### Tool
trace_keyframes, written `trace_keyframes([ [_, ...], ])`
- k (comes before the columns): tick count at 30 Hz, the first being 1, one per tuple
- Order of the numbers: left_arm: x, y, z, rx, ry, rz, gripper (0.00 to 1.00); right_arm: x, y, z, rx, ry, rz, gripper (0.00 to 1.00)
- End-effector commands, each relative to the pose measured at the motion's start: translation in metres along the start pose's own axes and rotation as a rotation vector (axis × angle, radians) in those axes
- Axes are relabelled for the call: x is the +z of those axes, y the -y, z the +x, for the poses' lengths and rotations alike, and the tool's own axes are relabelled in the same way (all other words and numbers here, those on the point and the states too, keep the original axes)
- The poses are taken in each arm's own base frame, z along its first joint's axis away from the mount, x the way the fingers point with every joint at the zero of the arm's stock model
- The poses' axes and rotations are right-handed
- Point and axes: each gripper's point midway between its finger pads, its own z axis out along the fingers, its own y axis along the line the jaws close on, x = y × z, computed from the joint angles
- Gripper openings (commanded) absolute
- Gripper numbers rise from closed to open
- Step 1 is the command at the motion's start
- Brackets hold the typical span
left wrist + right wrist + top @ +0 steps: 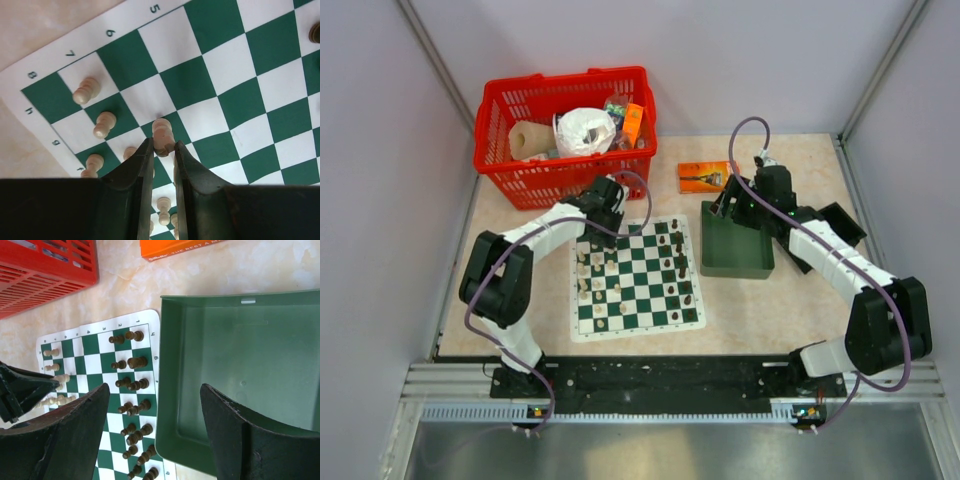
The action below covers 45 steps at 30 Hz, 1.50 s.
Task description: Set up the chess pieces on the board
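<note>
The green and white board lies in the middle of the table. Cream chess pieces stand along its left side and dark chess pieces along its right side. My left gripper is over the board's far left corner. In the left wrist view it is shut on a cream piece, with more cream pieces around it. My right gripper is open and empty above the dark green tray. The dark pieces also show on the board in the right wrist view.
A red basket with packets stands at the back left, just behind my left arm. An orange box lies at the back, beside the dark green tray, which sits right of the board. My right gripper hangs over the tray's far end.
</note>
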Motion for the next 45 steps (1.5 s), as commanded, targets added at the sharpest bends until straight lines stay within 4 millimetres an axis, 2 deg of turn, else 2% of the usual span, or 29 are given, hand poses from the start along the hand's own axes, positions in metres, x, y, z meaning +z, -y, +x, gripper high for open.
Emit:
trace_keyframes([
  [1, -0.039, -0.009, -0.039, -0.042, 0.152, -0.069, 0.11, -0.003, -0.009, -0.017, -0.014, 0.035, -0.026, 0.73],
  [7, -0.06, -0.009, -0.053, -0.062, 0.222, -0.067, 0.1, -0.003, -0.01, -0.016, -0.013, 0.033, -0.024, 0.73],
  [11, -0.071, -0.021, -0.057, -0.092, 0.245, -0.104, 0.09, -0.004, -0.01, -0.016, -0.012, 0.033, -0.026, 0.73],
  [20, -0.07, -0.053, -0.043, -0.146, 0.225, -0.145, 0.08, -0.003, -0.009, -0.013, -0.012, 0.024, -0.028, 0.73],
  [27, -0.059, -0.069, -0.027, -0.188, 0.17, -0.178, 0.06, 0.0, -0.011, -0.012, -0.01, 0.016, -0.031, 0.73],
  [36, -0.04, -0.069, -0.004, -0.221, 0.098, -0.165, 0.04, 0.002, -0.01, -0.012, -0.006, 0.009, -0.031, 0.73],
  [41, -0.029, -0.071, 0.002, -0.227, 0.08, -0.167, 0.03, 0.003, -0.01, -0.011, -0.008, 0.006, -0.033, 0.73],
  [45, -0.023, -0.073, 0.0, -0.23, 0.09, -0.171, 0.03, 0.004, -0.011, -0.012, -0.006, 0.006, -0.034, 0.73],
])
